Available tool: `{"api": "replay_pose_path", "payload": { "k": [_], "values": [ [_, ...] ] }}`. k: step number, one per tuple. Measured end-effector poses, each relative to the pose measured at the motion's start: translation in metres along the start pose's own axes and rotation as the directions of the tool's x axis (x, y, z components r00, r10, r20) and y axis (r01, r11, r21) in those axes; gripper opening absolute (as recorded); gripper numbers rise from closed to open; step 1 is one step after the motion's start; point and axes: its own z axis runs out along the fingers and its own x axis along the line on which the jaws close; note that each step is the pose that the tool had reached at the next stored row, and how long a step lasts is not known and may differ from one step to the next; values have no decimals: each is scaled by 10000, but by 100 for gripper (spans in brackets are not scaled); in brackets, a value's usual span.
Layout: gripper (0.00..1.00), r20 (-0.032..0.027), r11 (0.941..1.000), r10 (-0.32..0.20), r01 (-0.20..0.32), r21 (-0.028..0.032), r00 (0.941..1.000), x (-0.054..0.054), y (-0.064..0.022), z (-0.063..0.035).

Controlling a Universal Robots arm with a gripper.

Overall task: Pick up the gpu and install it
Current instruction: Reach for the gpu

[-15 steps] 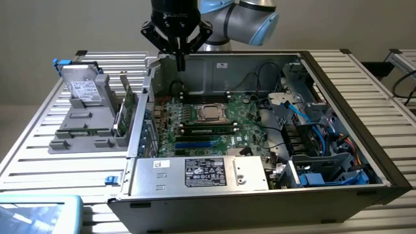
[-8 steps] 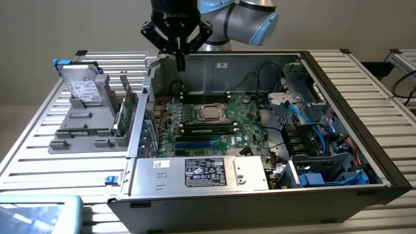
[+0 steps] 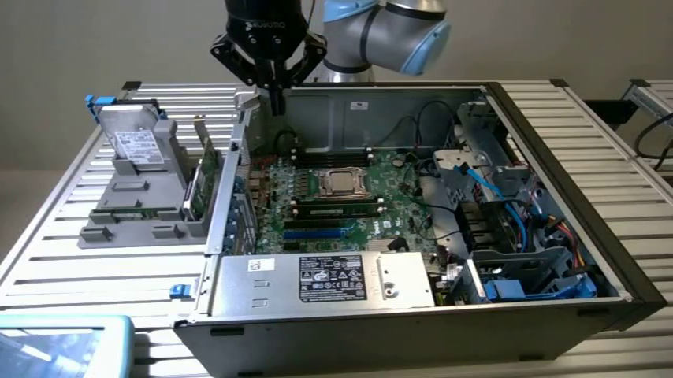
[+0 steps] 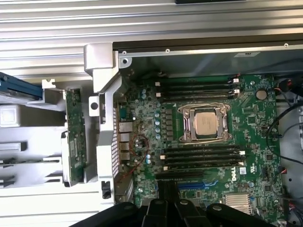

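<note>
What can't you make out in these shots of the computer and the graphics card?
gpu: exterior view, edge-on in the grey holder, so its faces are hidden.
Blue slot: wrist view, partly covered by the gripper.
Hard drive label: exterior view, print too small.
Power supply label: exterior view, print too small.

- One big computer box (image 3: 347, 118)
- One green main board (image 3: 305, 177)
- One square silver chip (image 3: 342, 183)
- One green gpu card (image 3: 207, 169)
- One grey hard drive (image 3: 135, 142)
- One grey holder rack (image 3: 126, 224)
- One robot arm (image 3: 389, 27)
- One gripper (image 3: 276, 102)
</note>
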Motion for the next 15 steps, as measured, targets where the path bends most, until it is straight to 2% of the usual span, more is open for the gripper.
{"api": "replay_pose_path", "payload": {
  "k": [4,7,9,13,15],
  "values": [
    [12,1,10000,1,-1,-1,10000,129,-9,-2],
    [12,-23,10000,2,-2,1,10000,225,-16,-5],
    [12,-60,10000,4,-4,3,10000,287,-20,-6],
    [12,-199,10000,10,-10,12,9998,355,-25,-7],
    [12,-209,10000,13,-13,16,9998,378,-27,-9]
  ]
}}
